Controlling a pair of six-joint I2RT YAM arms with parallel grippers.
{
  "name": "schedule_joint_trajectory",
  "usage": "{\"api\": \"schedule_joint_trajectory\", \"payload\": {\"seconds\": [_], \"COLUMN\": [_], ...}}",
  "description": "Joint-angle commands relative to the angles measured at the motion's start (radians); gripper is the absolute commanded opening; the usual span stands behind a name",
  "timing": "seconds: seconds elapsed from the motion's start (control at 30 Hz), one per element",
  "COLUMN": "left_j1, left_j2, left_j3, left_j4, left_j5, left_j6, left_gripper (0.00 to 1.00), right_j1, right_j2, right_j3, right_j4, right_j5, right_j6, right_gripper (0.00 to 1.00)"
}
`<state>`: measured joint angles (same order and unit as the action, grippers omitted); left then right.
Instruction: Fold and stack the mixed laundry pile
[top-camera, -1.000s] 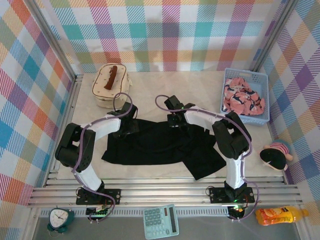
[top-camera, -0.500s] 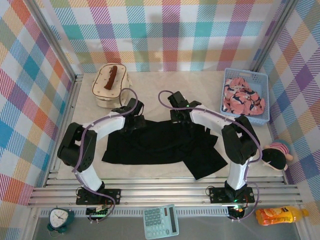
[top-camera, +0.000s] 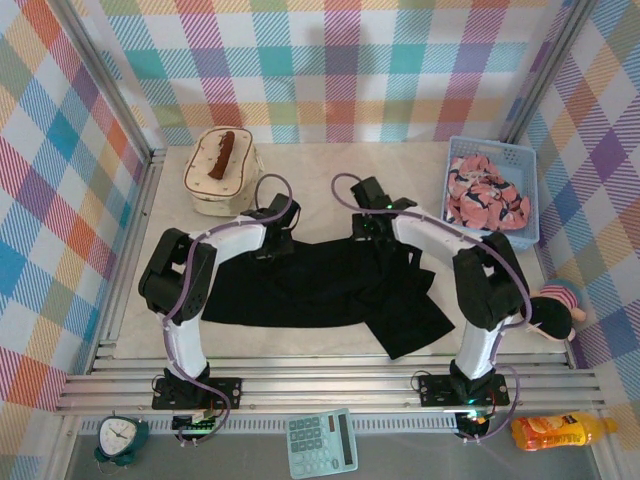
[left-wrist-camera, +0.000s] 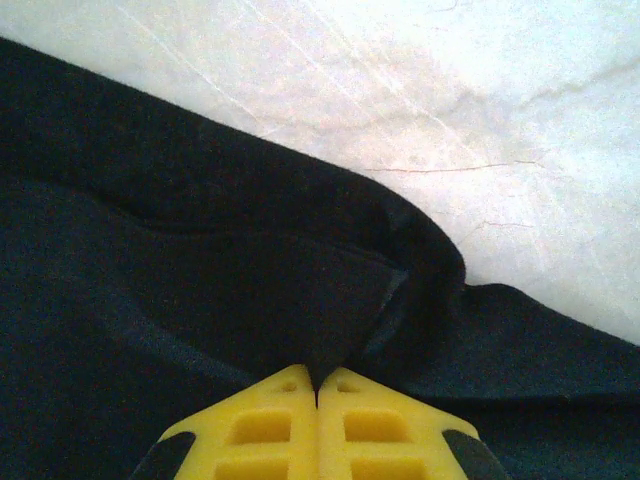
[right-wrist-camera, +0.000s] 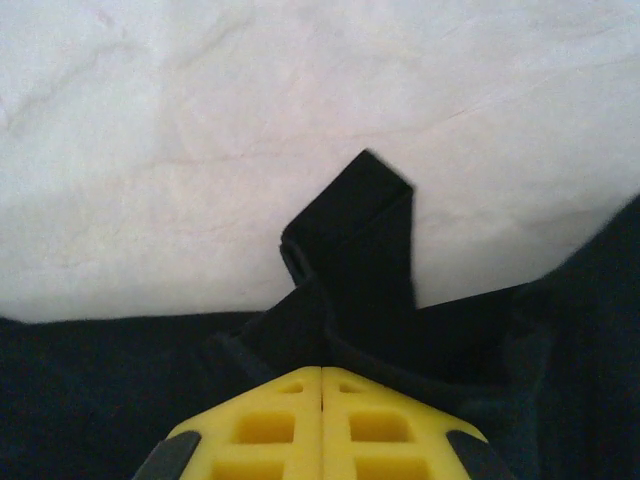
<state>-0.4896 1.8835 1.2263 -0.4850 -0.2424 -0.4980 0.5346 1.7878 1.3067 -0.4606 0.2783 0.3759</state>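
Pale tabletop (top-camera: 330, 175) carried the black shirt (top-camera: 310, 290), spread across its middle. My left gripper (left-wrist-camera: 318, 385) and right gripper (right-wrist-camera: 322, 375) were both clenched on folds of its far edge. Well to the right, the pink garment (top-camera: 487, 195) lay bunched in the blue basket (top-camera: 487, 142).

The black shirt (top-camera: 300, 290) is presenting as soft, matt cloth, absorbing light and creasing into dull folds. The left gripper (left-wrist-camera: 318, 376) and right gripper (right-wrist-camera: 322, 372) are showing yellow moulded plastic fingers with a smooth, low-sheen finish. The table (top-camera: 330, 165) is appearing as a pale, matt covering, finely wrinkled. The pink garment (top-camera: 485, 195) is reading as soft printed cloth. The light-blue basket (top-camera: 531, 190) is showing as plastic mesh. The rails (top-camera: 330, 385) are gleaming as ribbed bare metal. The bag (top-camera: 200, 185) is looking quilted and matt.
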Motion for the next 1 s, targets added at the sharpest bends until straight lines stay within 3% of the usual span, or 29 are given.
{"api": "schedule_joint_trajectory", "payload": {"seconds": [0.0,0.27,0.43,0.5,0.57,0.6,0.67,0.87,0.97], "left_j1": [-0.003,0.009,0.013,0.013,0.013,0.012,0.012,0.011,0.011], "left_j2": [-0.103,-0.145,-0.115,-0.089,-0.060,-0.051,-0.038,-0.004,0.022], "left_j3": [0.085,0.189,0.156,0.163,0.176,0.185,0.193,0.182,0.174], "left_j4": [-0.090,-0.183,-0.172,-0.169,-0.171,-0.174,-0.174,-0.148,-0.141], "left_j5": [-0.068,-0.126,-0.100,-0.084,-0.068,-0.063,-0.054,-0.045,-0.068], "left_j6": [0.048,0.103,0.098,0.096,0.096,0.095,0.090,0.096,0.102], "left_gripper": [0.00,0.00,0.10,0.19,0.47,0.54,0.60,0.54,0.26], "right_j1": [-0.051,-0.101,-0.102,-0.102,-0.104,-0.104,-0.106,-0.114,-0.119], "right_j2": [-0.096,-0.185,-0.193,-0.186,-0.182,-0.183,-0.186,-0.192,-0.194], "right_j3": [0.007,-0.012,-0.057,-0.069,-0.079,-0.082,-0.087,-0.089,-0.090], "right_j4": [0.040,0.080,0.092,0.092,0.092,0.092,0.091,0.086,0.087], "right_j5": [-0.043,-0.091,-0.114,-0.114,-0.112,-0.110,-0.107,-0.105,-0.106], "right_j6": [-0.015,-0.035,-0.030,-0.028,-0.025,-0.023,-0.023,-0.028,-0.024], "right_gripper": [0.00,0.00,0.00,0.00,0.00,0.00,0.00,0.00,0.00]}}
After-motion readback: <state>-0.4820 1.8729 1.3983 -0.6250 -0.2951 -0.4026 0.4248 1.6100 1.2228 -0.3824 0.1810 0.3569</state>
